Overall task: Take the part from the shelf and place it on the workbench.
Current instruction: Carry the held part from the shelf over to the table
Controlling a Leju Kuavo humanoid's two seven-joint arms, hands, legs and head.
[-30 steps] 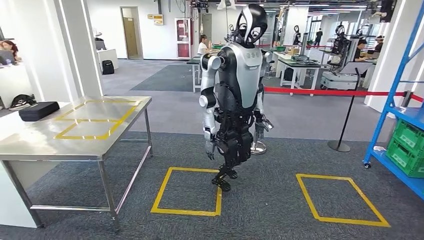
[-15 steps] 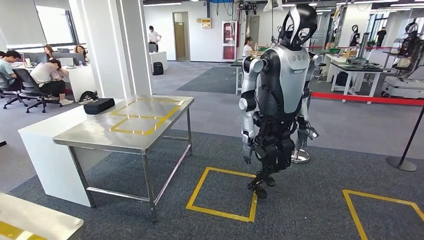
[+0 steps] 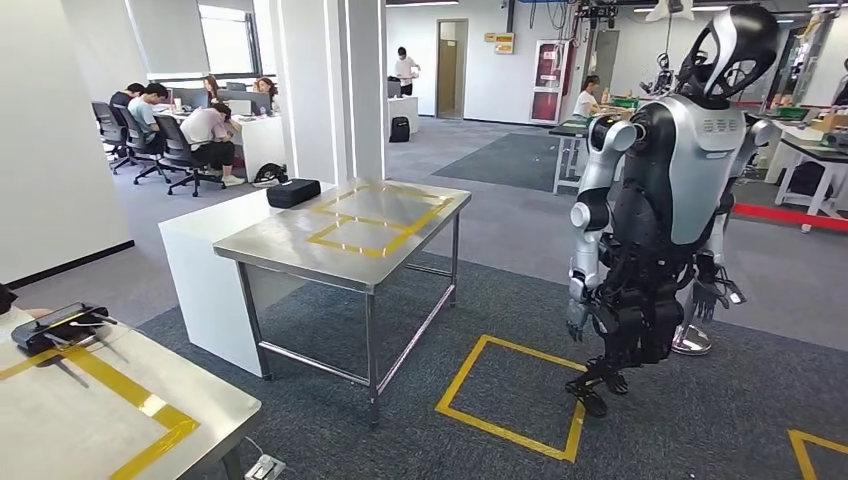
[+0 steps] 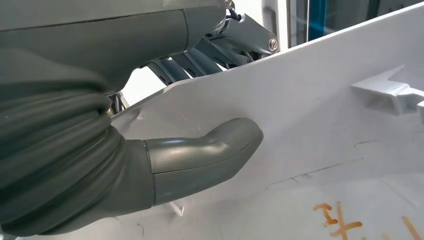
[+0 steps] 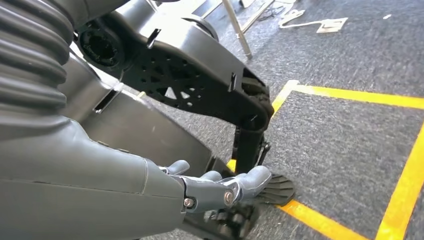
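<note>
In the left wrist view my left hand grips a flat white part, the thumb pressed on its face and the dark fingers behind its edge. My right hand hangs over grey carpet with its fingers stretched out and nothing in them. In the head view a steel workbench marked with yellow tape squares stands ahead at centre left. The corner of a second steel bench with yellow tape lies close at the lower left.
A silver and black humanoid robot stands at the right beside a yellow floor square. A black device lies on the near bench. A black case sits on a white counter. People sit at desks at the back left.
The camera has turned left: the workbench and the standing robot slid rightward in the picture, the blue shelf left the view, and the near bench corner came in.
</note>
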